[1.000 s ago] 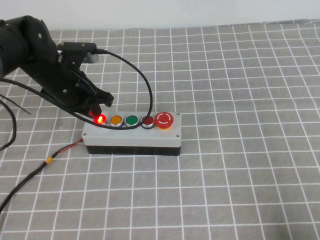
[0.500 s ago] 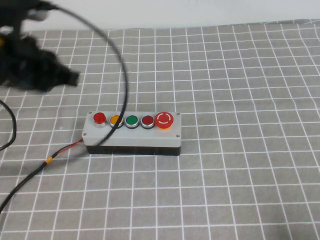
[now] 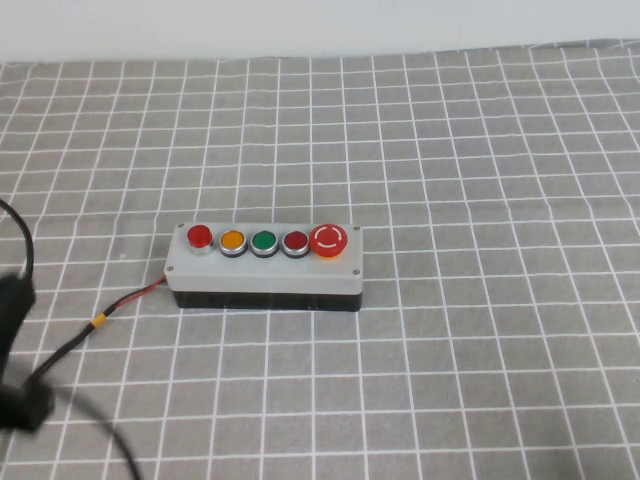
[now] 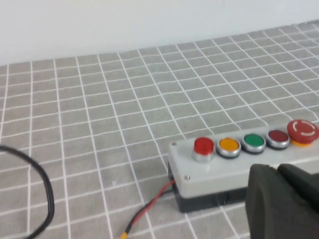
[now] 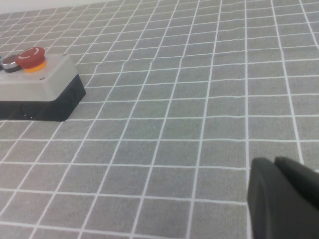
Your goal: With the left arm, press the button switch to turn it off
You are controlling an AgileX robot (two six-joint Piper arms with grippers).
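The button switch (image 3: 199, 237) is the small bright-red button at the left end of the grey box (image 3: 265, 270); it is dark, not glowing. It also shows in the left wrist view (image 4: 203, 146). My left gripper (image 4: 277, 169) is shut and empty, drawn back from the box on its near side, well apart from the button. In the high view only a blurred black piece of the left arm (image 3: 14, 345) shows at the lower left edge. My right gripper (image 5: 274, 162) is shut and empty, low over the mat far to the right of the box, outside the high view.
The row also holds an amber button (image 3: 232, 241), a green one (image 3: 263, 241), a darker red one (image 3: 295, 241) and a large red mushroom button (image 3: 328, 240). A red wire (image 3: 140, 294) and black cable (image 3: 70, 345) run left from the box over the grey grid mat.
The left arm has lifted off the button switch and swung away to the lower left, almost out of the high view. The button's red glow has gone out.
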